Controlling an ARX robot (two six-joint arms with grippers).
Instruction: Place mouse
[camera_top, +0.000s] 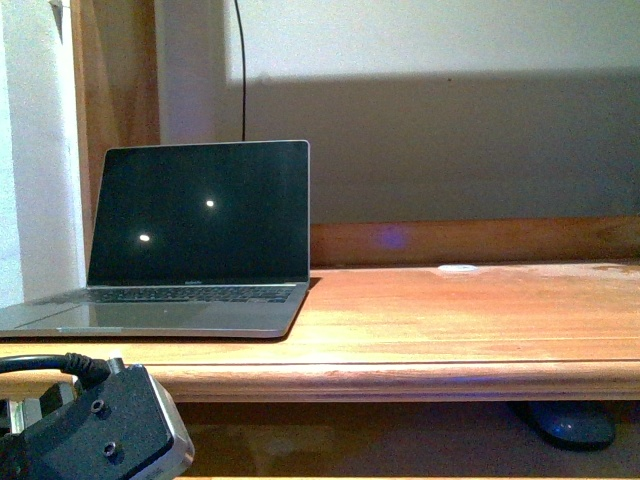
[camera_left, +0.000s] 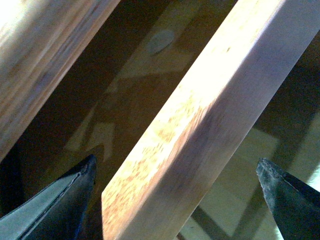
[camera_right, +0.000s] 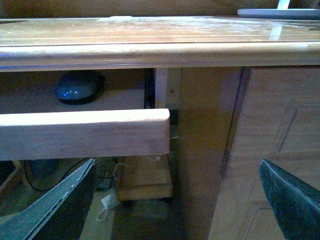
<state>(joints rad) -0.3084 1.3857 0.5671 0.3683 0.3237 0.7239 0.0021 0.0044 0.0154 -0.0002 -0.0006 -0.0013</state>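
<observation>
From the front, an open laptop (camera_top: 200, 235) with a dark screen sits at the left of the wooden desk (camera_top: 450, 310). A small white disc (camera_top: 457, 268) lies near the desk's back edge, and the mouse (camera_top: 570, 422) rests below the desk's front edge at the right. In the left wrist view, the left gripper (camera_left: 176, 167) has its fingers spread wide and empty, with a pale wooden rail (camera_left: 210, 115) showing between them. In the right wrist view, the right gripper (camera_right: 177, 167) is likewise spread and empty, and the mouse lies on a pull-out shelf (camera_right: 80, 132) under the desk, well apart from the fingers.
</observation>
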